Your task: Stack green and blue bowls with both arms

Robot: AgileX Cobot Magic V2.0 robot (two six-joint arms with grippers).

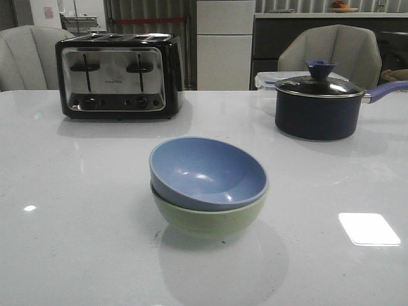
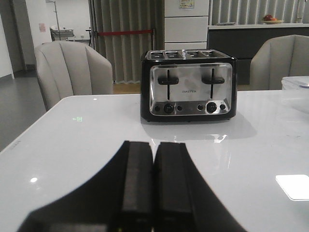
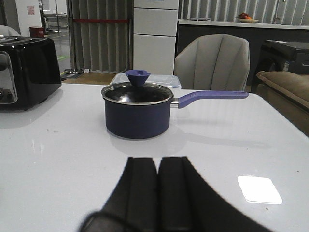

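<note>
The left hand (image 2: pixel 153 188) is closed, fingers pressed together on nothing, low over the desk (image 1: pixel 76 242) facing the toaster (image 2: pixel 188 84). The right hand (image 3: pixel 158 193) is likewise closed and empty, facing the navy saucepan (image 3: pixel 137 108). In front of the toaster (image 1: pixel 118 76), mid-desk, the dusty blue bowl (image 1: pixel 207 172) sits nested, slightly tilted, inside the pale green bowl (image 1: pixel 210 220); both are plain.

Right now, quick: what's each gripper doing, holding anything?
Left gripper: shut, holding nothing.
Right gripper: shut, holding nothing.
Blue bowl sits in the green bowl.
</note>
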